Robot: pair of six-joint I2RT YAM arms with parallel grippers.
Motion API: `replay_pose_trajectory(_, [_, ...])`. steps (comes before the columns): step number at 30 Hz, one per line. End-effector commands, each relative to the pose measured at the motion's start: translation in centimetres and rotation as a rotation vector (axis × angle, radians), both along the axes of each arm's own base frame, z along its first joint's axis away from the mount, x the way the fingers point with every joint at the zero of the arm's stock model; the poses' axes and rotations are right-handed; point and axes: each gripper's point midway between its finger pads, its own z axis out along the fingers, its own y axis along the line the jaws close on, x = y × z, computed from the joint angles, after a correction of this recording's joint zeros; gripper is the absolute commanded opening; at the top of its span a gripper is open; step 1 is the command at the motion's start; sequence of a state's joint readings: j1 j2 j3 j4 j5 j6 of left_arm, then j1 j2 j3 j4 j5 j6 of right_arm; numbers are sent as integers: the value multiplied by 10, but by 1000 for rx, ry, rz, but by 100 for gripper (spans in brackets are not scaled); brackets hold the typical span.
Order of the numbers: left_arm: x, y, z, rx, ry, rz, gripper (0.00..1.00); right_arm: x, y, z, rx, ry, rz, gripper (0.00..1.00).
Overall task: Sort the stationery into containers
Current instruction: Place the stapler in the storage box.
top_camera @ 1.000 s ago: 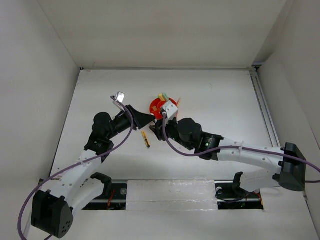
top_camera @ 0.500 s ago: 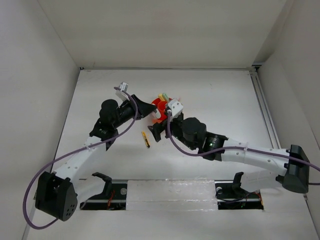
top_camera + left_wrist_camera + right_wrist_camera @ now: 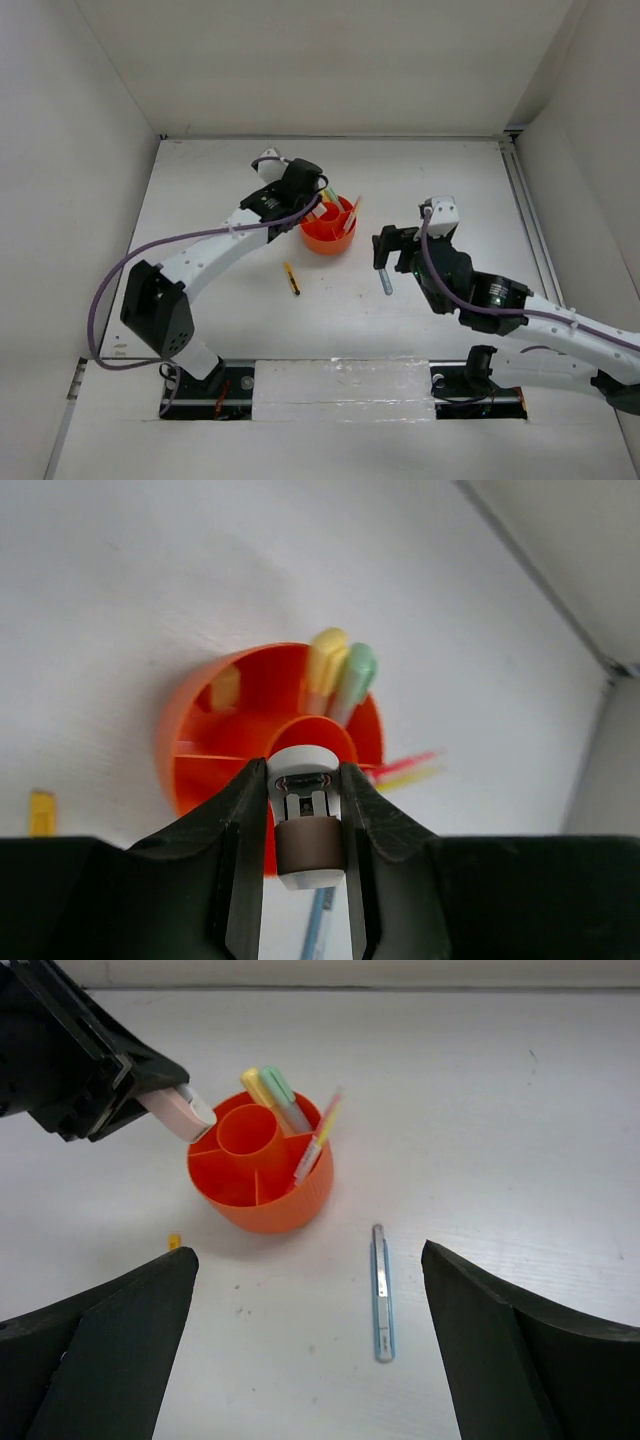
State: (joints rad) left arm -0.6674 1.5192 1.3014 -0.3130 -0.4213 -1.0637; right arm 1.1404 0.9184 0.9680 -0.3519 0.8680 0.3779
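The orange tub [image 3: 328, 232] stands mid-table, with yellow and pale green markers [image 3: 340, 670] and thin red and yellow pens [image 3: 318, 1135] in its outer compartments. My left gripper [image 3: 306, 780] is shut on a pink-white eraser [image 3: 305, 825] and hovers over the tub's near-left rim [image 3: 205, 1140]. To the tub's right, my right gripper [image 3: 309, 1260] is open and holds nothing. A grey-blue pen [image 3: 381, 1290] lies flat on the table between its fingers. An orange-black pen [image 3: 291, 278] lies near the tub's left front.
White walls enclose the table on the left, back and right. A metal rail [image 3: 530, 230] runs along the right edge. The left arm [image 3: 215, 250] stretches diagonally from the near left to the tub.
My left arm moved down and toward the back, carrying the eraser over the tub. The right gripper opened wide and pulled back to the right, and the grey-blue pen now shows on the table.
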Motion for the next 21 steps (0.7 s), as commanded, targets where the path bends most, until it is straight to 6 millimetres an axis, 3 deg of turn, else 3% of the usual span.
replay_pose_trajectory(1, [-10, 22, -13, 145, 61, 190, 0, -7, -29, 3, 32, 21, -87, 100])
replay_pose_trajectory(8, [-10, 19, -39, 196, 132, 228, 0, -11, -35, 5, 56, 15, -78, 100])
replay_pose_trajectory(21, [-10, 12, -46, 147, 127, 215, 0, -12, -35, 3, 57, 18, -69, 100])
